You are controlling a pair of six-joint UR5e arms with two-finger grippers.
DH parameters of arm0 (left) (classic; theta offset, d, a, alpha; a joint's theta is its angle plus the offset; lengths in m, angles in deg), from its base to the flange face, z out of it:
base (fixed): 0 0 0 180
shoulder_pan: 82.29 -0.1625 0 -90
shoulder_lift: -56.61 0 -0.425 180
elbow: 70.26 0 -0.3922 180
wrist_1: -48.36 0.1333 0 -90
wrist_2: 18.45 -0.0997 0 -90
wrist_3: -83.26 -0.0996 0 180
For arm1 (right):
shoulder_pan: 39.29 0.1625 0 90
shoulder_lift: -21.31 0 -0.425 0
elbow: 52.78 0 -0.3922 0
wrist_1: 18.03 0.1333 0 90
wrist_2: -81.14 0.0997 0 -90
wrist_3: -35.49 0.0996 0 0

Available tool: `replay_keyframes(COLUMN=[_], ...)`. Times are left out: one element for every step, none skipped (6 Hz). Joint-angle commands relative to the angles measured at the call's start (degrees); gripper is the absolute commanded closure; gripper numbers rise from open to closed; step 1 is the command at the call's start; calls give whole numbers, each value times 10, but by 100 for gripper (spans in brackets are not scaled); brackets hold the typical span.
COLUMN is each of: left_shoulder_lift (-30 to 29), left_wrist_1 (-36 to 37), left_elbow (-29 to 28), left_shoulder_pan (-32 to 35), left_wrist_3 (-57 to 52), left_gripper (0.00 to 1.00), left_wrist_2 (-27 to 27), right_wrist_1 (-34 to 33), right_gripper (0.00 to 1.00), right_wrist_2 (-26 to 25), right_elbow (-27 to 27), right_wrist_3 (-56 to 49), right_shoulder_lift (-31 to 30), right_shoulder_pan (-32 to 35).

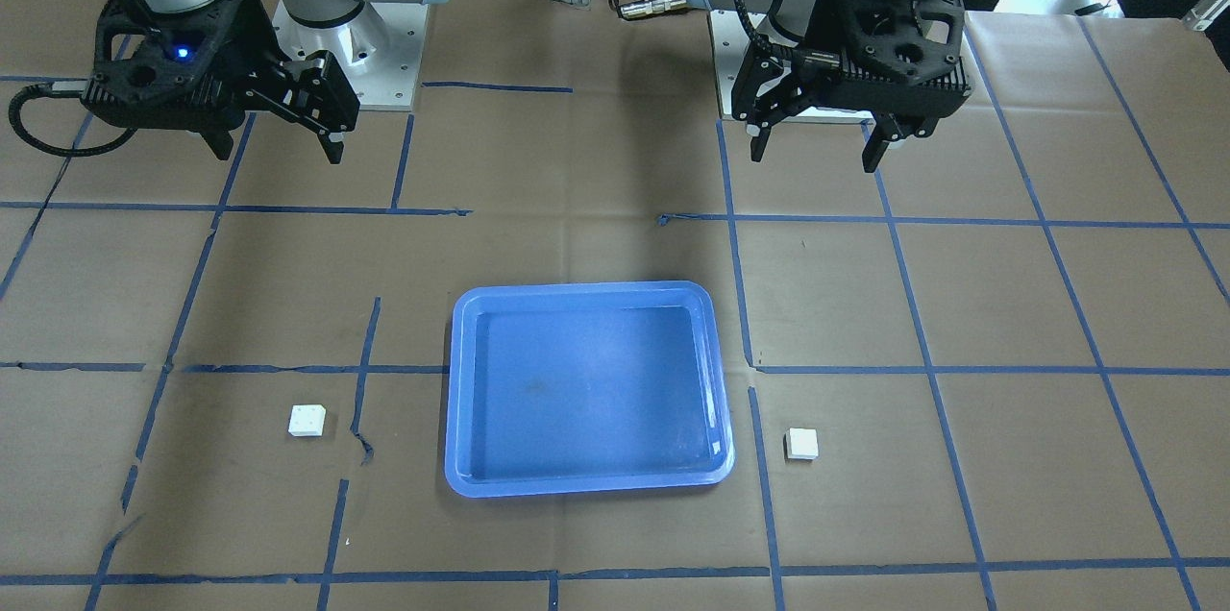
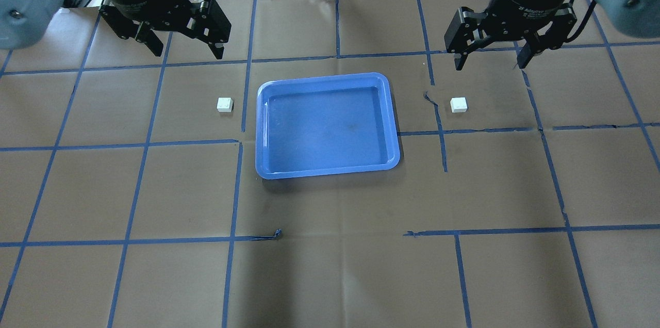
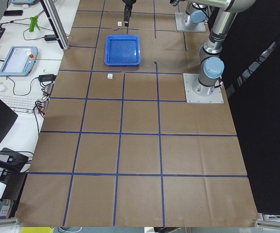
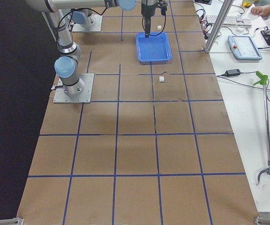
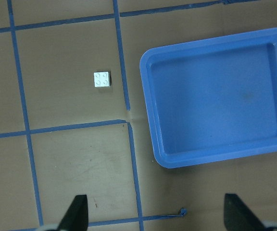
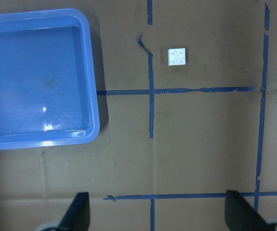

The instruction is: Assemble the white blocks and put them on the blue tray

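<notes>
The blue tray (image 2: 325,121) lies empty at the table's middle, also in the front view (image 1: 586,390). One white block (image 2: 225,104) lies on the brown paper to the tray's left, and it shows in the left wrist view (image 5: 102,80) beside the tray (image 5: 220,96). The other white block (image 2: 458,104) lies to the tray's right, and it shows in the right wrist view (image 6: 177,56). My left gripper (image 2: 189,53) is open and empty, high above the table near the left block. My right gripper (image 2: 489,65) is open and empty, high near the right block.
Brown paper with a blue tape grid (image 2: 237,183) covers the table. The arms' base plates (image 1: 384,54) stand at the robot's edge. Desks with a keyboard (image 3: 21,102) and a teach pendant (image 4: 245,47) flank the table's far side.
</notes>
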Motion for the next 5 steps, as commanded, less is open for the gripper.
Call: replay_keyframes(left_shoulder_lift=[1,-3,-3,1,1], left_wrist_1=[-3,0,-1,-1,1], left_elbow=[-1,1,1,4,3], left_shoulder_pan=[-17,-32,-33,-30,-31], left_wrist_3=[3,-6,-6,-6,-7], left_gripper=[1,1,1,1,1], left_wrist_2=[6,16,25,20,20], right_wrist_1=[-2,-3,-5,-13,-15], right_gripper=[0,0,0,0,0], right_wrist_2=[5,4,1,0,0], right_elbow=[0,2,2,2,2], right_wrist_3=[-110,-197,-282,-396,-536], right_shoulder_lift=[1,3,4,4,12], right_shoulder_pan=[-1,-2,-3,-8,-27])
